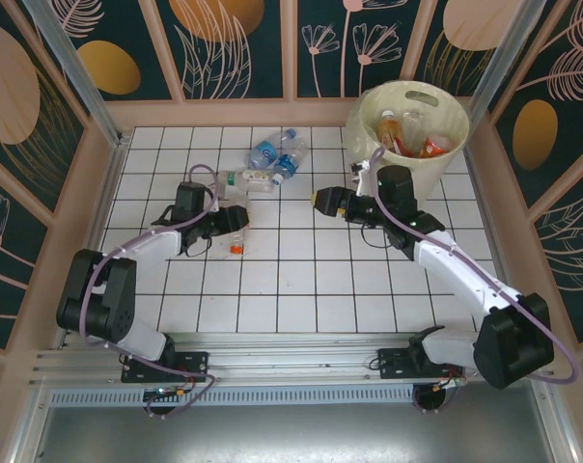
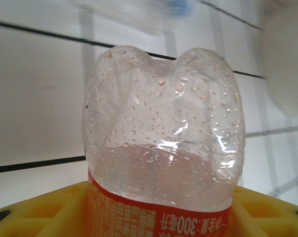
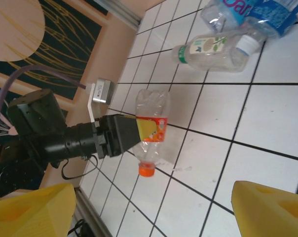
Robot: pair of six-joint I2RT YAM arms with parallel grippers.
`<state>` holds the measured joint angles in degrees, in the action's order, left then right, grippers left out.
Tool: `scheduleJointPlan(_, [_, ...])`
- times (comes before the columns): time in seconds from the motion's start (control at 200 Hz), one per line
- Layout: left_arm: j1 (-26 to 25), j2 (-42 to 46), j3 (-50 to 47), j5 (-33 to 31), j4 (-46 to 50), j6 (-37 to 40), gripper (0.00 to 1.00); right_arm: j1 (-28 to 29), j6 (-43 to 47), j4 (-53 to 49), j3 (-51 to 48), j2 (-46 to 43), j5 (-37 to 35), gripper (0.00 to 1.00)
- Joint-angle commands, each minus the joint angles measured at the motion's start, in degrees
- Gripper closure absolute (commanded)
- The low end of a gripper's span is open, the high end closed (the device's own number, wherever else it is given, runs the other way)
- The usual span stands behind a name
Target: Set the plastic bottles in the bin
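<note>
Camera above: the left gripper is clamped across a red-labelled bottle lying left of the table's middle. The bin stands in the far right corner, and loose bottles lie near the far edge. The right gripper hangs wide and empty mid-table.

Left wrist: the bottle's dented base juts past the yellow pads.

Right wrist: the jaws pinch the label.

Lift straight and squeeze lightly, since thin plastic probably buckles. Hand the bottle to the right arm for releasing over the bin.
</note>
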<state>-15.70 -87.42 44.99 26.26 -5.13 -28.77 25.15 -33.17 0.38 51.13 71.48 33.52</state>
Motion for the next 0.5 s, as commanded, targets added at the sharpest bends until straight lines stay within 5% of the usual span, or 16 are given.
scheduleJointPlan(0.0, [-4.2,3.5,-0.8,11.3,-10.0,1.2,0.43,1.5,-3.4,8.1,-0.6,1.7,4.2,0.16])
scheduleJointPlan(0.165, [-7.9,4.4,-2.8,17.5,-20.9,-2.3,0.45,3.7,-5.1,12.5,0.2,4.3,5.1,0.14])
scheduleJointPlan(0.495, [-12.2,4.3,-2.9,17.5,-27.9,-4.7,0.45,7.7,-5.4,13.7,3.6,8.9,1.3,0.14])
